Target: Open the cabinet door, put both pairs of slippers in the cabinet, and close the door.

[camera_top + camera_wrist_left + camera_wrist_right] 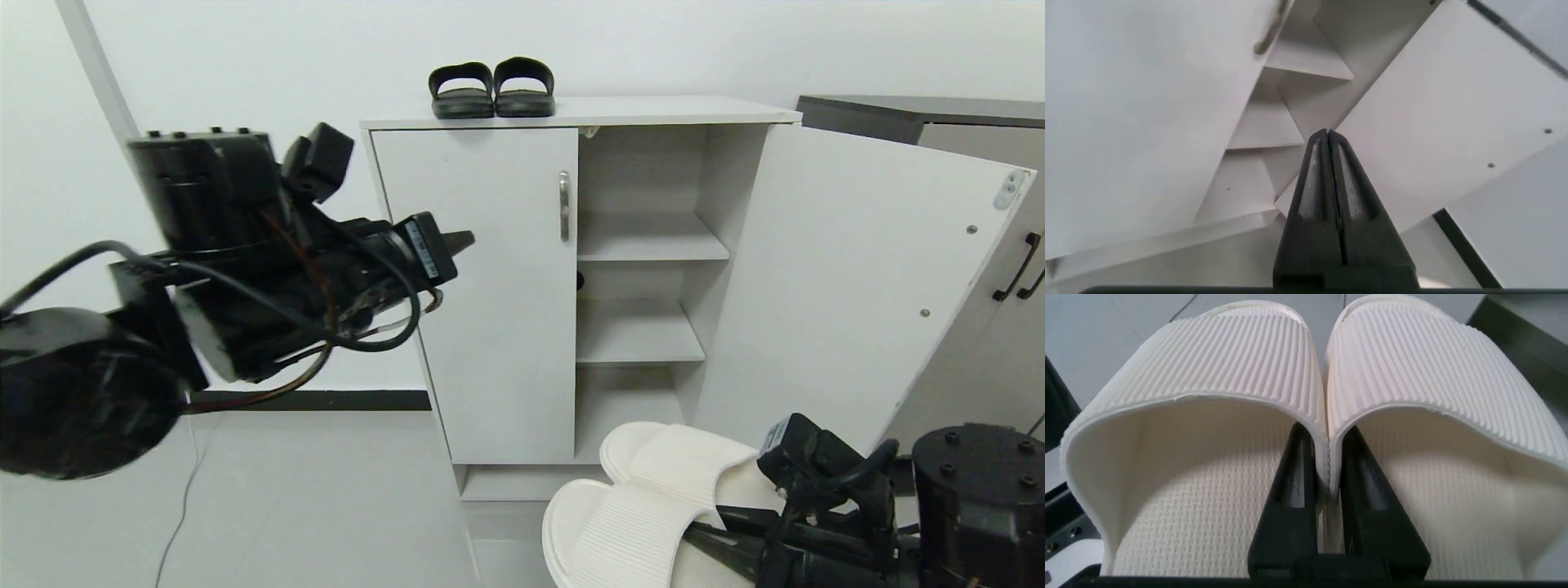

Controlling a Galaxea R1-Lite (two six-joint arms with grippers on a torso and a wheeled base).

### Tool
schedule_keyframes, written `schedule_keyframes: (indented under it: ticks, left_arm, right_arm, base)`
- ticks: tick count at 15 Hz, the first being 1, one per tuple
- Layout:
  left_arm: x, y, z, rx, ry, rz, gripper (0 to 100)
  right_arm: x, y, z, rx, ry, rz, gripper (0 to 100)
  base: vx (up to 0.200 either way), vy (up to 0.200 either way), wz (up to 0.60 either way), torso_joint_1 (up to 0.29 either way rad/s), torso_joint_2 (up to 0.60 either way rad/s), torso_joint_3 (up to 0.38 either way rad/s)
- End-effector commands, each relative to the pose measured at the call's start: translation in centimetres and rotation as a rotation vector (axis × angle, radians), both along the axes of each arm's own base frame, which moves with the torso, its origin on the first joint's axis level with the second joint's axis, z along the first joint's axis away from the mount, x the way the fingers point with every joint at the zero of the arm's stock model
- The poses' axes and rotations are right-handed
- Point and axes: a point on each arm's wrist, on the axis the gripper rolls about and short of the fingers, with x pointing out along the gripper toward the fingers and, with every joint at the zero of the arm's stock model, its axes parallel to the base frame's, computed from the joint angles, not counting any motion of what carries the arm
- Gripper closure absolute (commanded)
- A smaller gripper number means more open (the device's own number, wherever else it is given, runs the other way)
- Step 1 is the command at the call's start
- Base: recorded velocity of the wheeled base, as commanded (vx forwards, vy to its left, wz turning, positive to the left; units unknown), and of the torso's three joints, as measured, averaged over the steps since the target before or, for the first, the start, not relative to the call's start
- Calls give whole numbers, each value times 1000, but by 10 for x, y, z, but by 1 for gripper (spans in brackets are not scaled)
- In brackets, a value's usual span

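Note:
A white cabinet point(490, 327) stands against the wall with its right door point(849, 278) swung open and its shelves point(637, 245) bare; the left door point(1143, 122) is closed. A black pair of slippers point(492, 88) rests on the cabinet top. My right gripper point(1327, 469) is shut on a white pair of slippers point(645, 506), pinching the two inner strap edges together, low in front of the open compartment. My left gripper point(1328, 147) is shut on nothing, raised to the left of the cabinet front and pointing toward it.
A grey cabinet point(980, 245) with black handles stands just right of the open door. A black baseboard point(326, 400) runs along the wall at left. A thin cable point(175, 523) lies on the pale floor at lower left.

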Motion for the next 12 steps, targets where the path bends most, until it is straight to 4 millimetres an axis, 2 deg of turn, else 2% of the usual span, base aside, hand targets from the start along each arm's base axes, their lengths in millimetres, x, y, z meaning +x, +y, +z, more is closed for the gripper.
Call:
schedule_keyframes:
  ticks: [1,2,3,4,6,8,11,12]
  left_arm:
    - [-79,45,13,-20,-41,69,100]
    - [-105,59,9,-16,-31,112,100]
    - [-113,64,7,-11,-29,128,100]
    - [-153,87,-4,32,-40,183,100]
    - [-191,111,-29,124,-57,261,100]
    - [-232,129,-56,134,-113,357,100]
    - [-261,137,-97,165,-72,408,100]
    - [-270,138,-126,207,-25,454,100]
  right_arm:
    - [1,0,-3,-10,9,-3,100]
    - [1,0,-3,-9,8,-2,100]
    - [1,0,-3,-9,8,-2,100]
    - [0,0,-2,-8,7,-2,100]
    - [0,-1,-4,-11,10,-3,100]
    - [0,-1,-4,-13,10,-3,100]
    - [0,-1,-3,-8,6,-3,100]
    - [0,-2,-2,-6,2,-2,100]
  base:
    - [0,0,0,0,0,0]
    - [0,0,0,0,0,0]
    - [0,0,0,0,0,0]
    - [0,0,0,0,0,0]
    - [0,0,0,0,0,0]
    - [0,0,0,0,0,0]
    - [0,0,0,0,0,0]
    - [0,0,0,0,0,0]
